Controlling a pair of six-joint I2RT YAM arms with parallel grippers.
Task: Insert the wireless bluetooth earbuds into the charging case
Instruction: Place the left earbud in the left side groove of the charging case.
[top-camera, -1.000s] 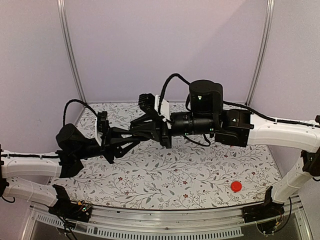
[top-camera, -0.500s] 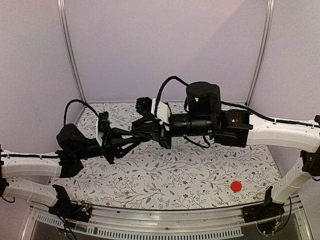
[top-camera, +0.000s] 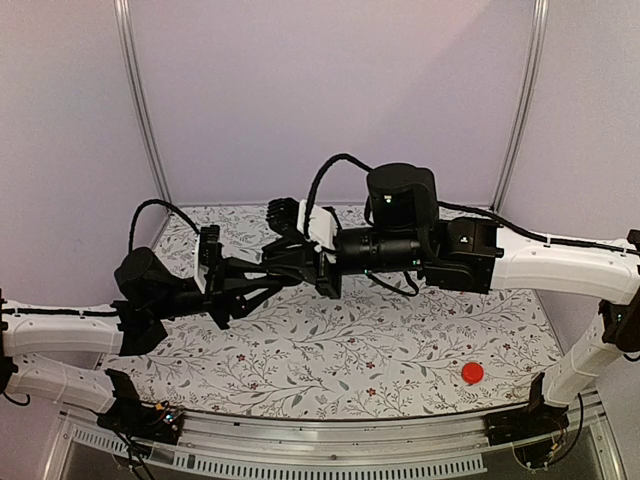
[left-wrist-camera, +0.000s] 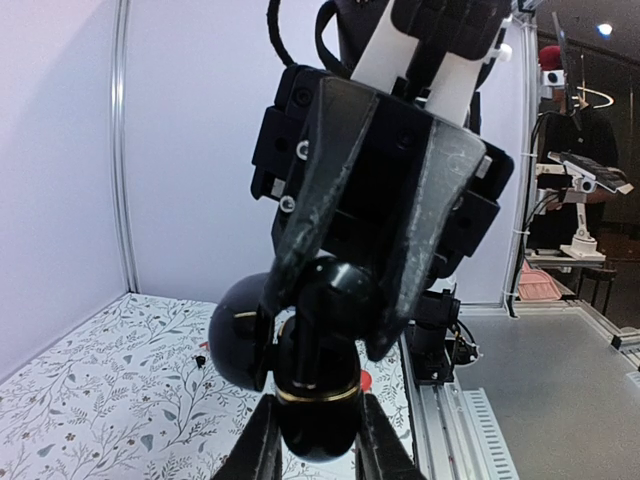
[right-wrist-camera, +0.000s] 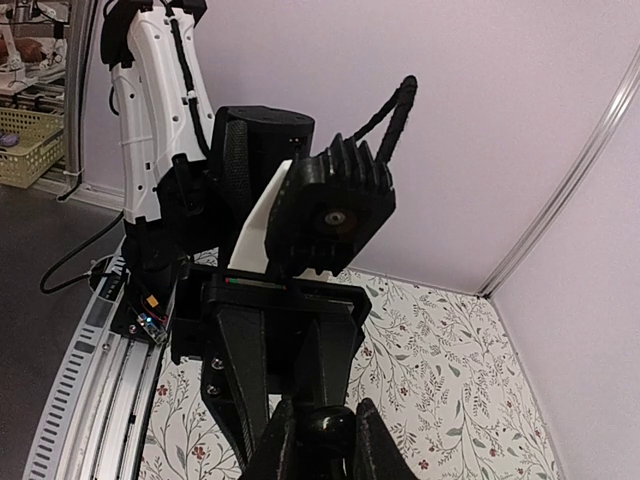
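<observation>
Both arms have stayed almost still over the last second, with the joined gripper tips staying in place and their grip unchanged. The left gripper (top-camera: 258, 273) and the right gripper (top-camera: 278, 262) meet tip to tip in the air, well above the table (top-camera: 400, 340).

From the left wrist, the charging case (left-wrist-camera: 320, 410) sits between the left gripper's (left-wrist-camera: 318, 445) own fingers (left-wrist-camera: 262, 445), which are clenched on its lower rounded half. The case is glossy black, with a thin gold-coloured band around it. Its second round half swings out to the left of that gripper's tips. Directly ahead, the right gripper (left-wrist-camera: 335, 305) comes in head-on. Its two fingers (left-wrist-camera: 315, 200) straddle the upper part of the case and press against it.

From the right wrist, the same black rounded body (right-wrist-camera: 328, 425) shows wedged between the right gripper's (right-wrist-camera: 325, 445) fingertips, so this gripper is clamped on the case too. The left gripper's body fills the space just beyond.

A flat red disc (top-camera: 472, 373) lies on the table well apart from both grippers, below and to the right of the right gripper, near that arm's base.
</observation>
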